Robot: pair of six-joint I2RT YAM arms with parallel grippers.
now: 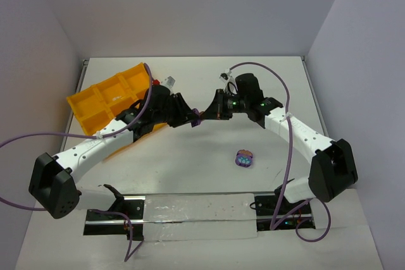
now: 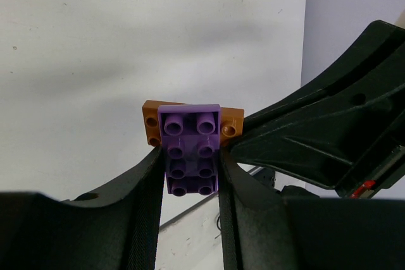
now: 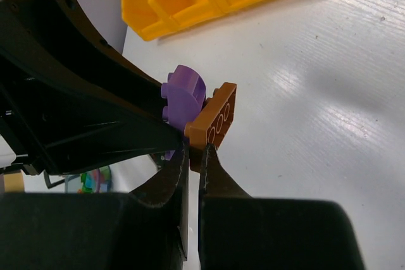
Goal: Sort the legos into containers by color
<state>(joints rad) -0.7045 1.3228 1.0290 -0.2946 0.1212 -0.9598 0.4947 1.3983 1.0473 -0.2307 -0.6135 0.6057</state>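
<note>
Purple-and-orange lego (image 1: 197,117) is found held clear of the table (image 1: 190,181), between the two grippers, which meet tip to tip just right of the yellow-orange tray (image 1: 95,102).

Left gripper (image 2: 191,178): in the left wrist view the purple brick stack (image 2: 191,156) is seen clamped between both fingers (image 2: 149,188), studs facing the camera. The orange plate (image 2: 150,124) lies across the stack's outer end, beyond the fingertips.

Right gripper (image 3: 193,165): in the right wrist view the jaws are drawn almost together, and the lower edge of the orange plate is pinched between their tips. The purple part sits on the far side of the plate, against the left gripper's black finger.

A second lego (image 1: 244,159), purple with light-coloured bits, is noted lying on the table, well apart from both grippers and nearer the right arm's base.

The tray is placed at the far left of the table, turned at an angle, with part of it hidden under the left arm. A red piece (image 1: 155,83) is observed at its far right corner; whether it sits inside a compartment cannot be told from the top view
</note>
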